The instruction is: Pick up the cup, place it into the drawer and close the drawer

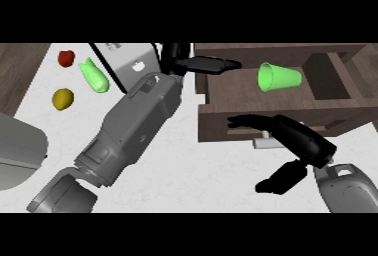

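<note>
Item: bright green plastic cup [278,77], lying on its side inside the open dark brown wooden drawer [221,100], mouth turned toward the drawer's left, clear of both hands. Drawer: pulled out over the white speckled counter [184,170], its front panel nearest the viewer, a pale handle [263,142] showing below that panel. Right hand [295,137]: black, at the drawer front, fingers extended leftward along the panel and just above the handle, thumb hanging apart below; it holds nothing. Left hand [199,62]: black, on a grey forearm [129,135] crossing the counter diagonally, fingers stretched straight toward the drawer's back left corner; nothing in its grasp. Other items on the counter, far left: small red round fruit [66,57], light green elongated vegetable [94,76], yellow-brown oval fruit [63,98].
</note>
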Motion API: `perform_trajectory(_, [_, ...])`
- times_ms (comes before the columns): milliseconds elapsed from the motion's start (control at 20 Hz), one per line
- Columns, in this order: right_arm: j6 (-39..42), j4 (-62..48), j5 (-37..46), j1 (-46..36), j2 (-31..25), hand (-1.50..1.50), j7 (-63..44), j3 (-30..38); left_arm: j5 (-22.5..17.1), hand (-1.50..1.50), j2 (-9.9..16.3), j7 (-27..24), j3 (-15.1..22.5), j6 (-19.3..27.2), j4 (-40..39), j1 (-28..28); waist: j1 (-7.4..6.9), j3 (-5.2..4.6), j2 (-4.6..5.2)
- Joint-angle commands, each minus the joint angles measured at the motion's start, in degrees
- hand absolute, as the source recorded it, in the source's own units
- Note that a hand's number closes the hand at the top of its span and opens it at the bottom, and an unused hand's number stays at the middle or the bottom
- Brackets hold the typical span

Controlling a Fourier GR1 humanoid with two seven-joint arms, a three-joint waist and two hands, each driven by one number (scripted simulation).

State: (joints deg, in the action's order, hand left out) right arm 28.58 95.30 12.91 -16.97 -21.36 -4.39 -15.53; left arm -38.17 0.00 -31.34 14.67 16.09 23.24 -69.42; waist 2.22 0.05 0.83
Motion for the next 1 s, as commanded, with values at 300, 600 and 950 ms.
perform_trajectory(300, [-8.76, -33.37, 16.85, -7.56, 2.96, 1.50, 14.14, -5.87, -0.43, -1.50, 2.37, -2.03, -0.89, -4.20, 5.97, 7.45, -5.38, 0.06, -0.26])
perform_trajectory(600, [-14.67, -52.44, 17.53, -18.45, 4.96, 1.50, 21.99, -0.08, -0.33, -1.50, 5.72, -0.68, -0.15, -7.17, 10.69, 13.35, -7.85, 0.16, 0.08])
perform_trajectory(950, [-19.52, -62.74, 13.85, -29.52, 2.83, 1.50, 27.03, 9.32, -1.49, -1.50, 9.99, 2.71, -0.50, -10.71, 16.15, 15.92, -10.29, 0.25, 0.72])
